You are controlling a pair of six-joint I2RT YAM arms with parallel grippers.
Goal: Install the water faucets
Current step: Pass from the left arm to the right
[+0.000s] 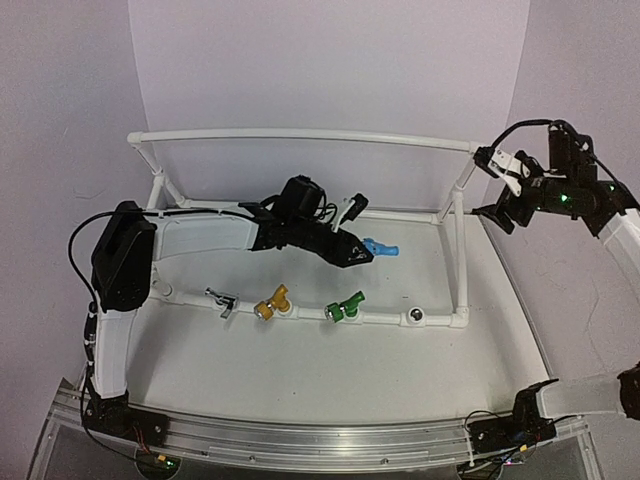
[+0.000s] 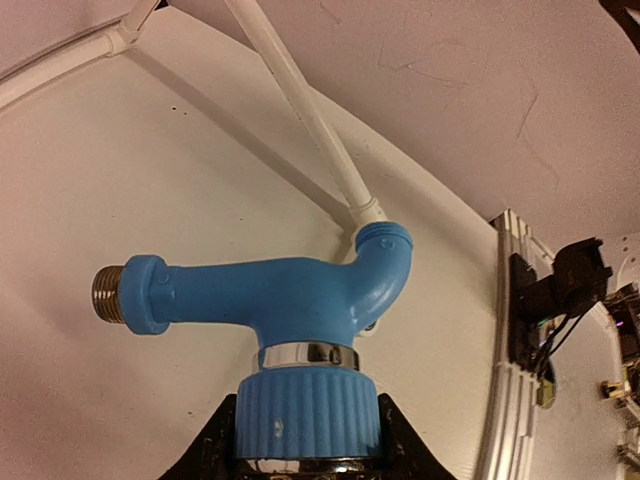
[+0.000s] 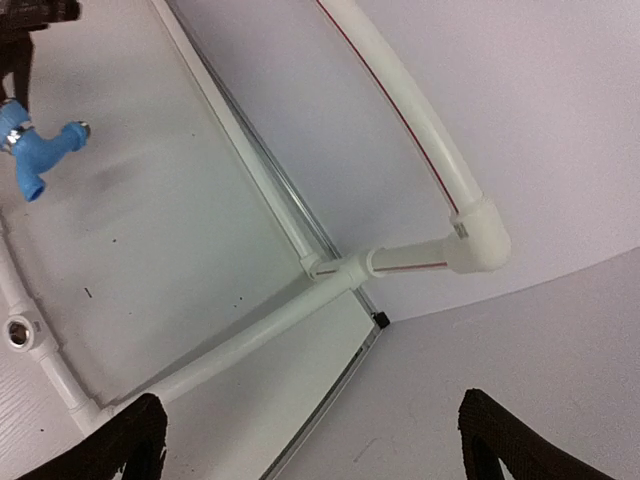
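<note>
My left gripper (image 1: pixel 358 249) is shut on the ribbed knob of the blue faucet (image 1: pixel 381 248), holding it in the air inside the frame. In the left wrist view the blue faucet (image 2: pixel 290 300) points its brass thread to the left, with the jaws (image 2: pixel 308 450) pressed against both sides of the knob. The silver faucet (image 1: pixel 222 300), the yellow faucet (image 1: pixel 272 302) and the green faucet (image 1: pixel 346 307) sit in a row on the front pipe. Right of them is an open white fitting (image 1: pixel 416 316). My right gripper (image 1: pixel 502 190) is open and holds nothing, high at the frame's right corner.
The white PVC pipe frame (image 1: pixel 300 135) rings the work area, with a post (image 1: pixel 460 250) on the right. In the right wrist view I see its elbow (image 3: pixel 480 235), the open fitting (image 3: pixel 18 333) and the blue faucet (image 3: pixel 35 150). An aluminium rail (image 1: pixel 300 435) runs along the near edge.
</note>
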